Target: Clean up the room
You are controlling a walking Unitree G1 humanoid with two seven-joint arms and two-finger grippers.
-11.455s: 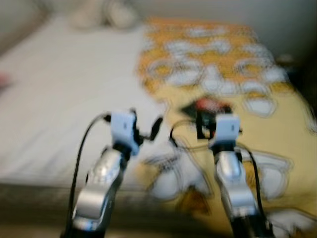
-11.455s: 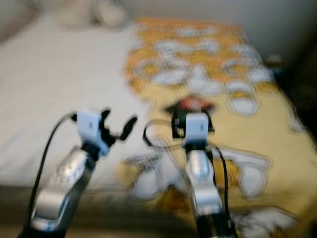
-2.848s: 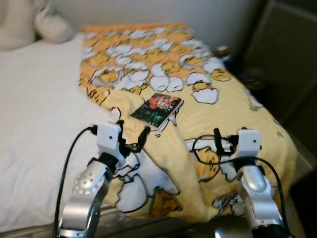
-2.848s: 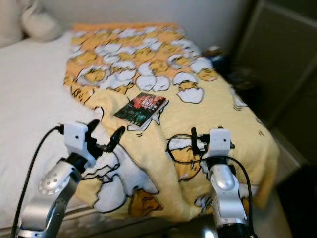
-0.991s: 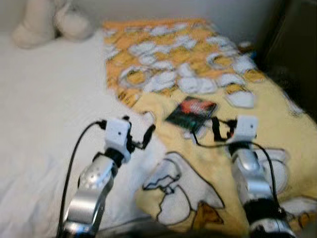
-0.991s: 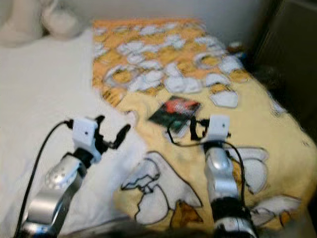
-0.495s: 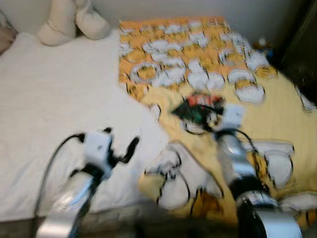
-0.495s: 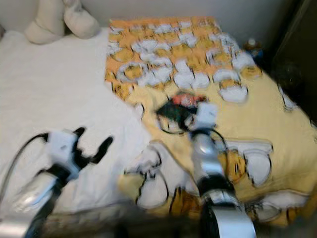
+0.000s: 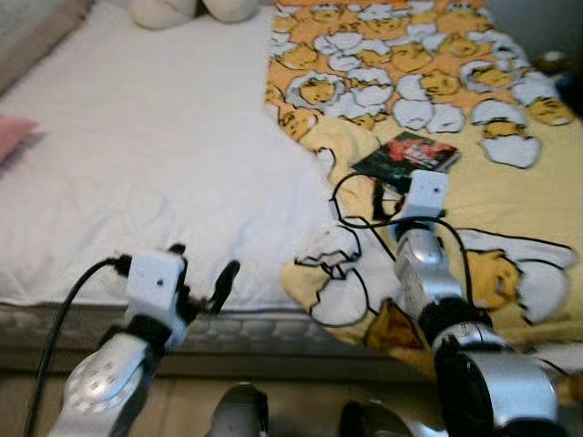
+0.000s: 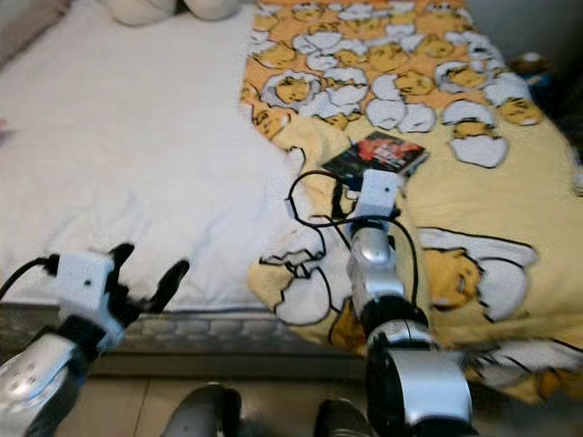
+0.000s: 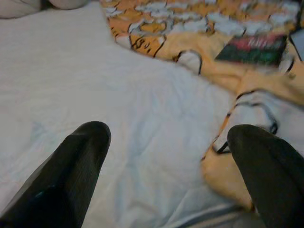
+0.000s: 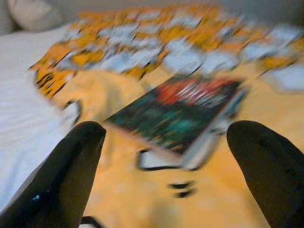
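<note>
Lying on the yellow blanket [image 9: 510, 191] near its inner edge, the book [image 9: 407, 152] sat well in from the bed's near edge, with patterned blanket on every side of it. The right gripper [image 12: 166, 142] hung over the blanket just short of the book, its two black fingers [image 12: 76, 156] spread wide apart and holding nothing. The left gripper [image 9: 202, 289] hovered at the near edge of the mattress [image 9: 228, 323], over the white sheet [image 9: 155, 155], fingers likewise apart and empty. Between the grippers the blanket's edge curled over the sheet. Wide bare sheet ran from there to the pillows [image 9: 191, 9] at the far edge. A pink thing [image 9: 14, 141] poked in at the sheet's left edge.
</note>
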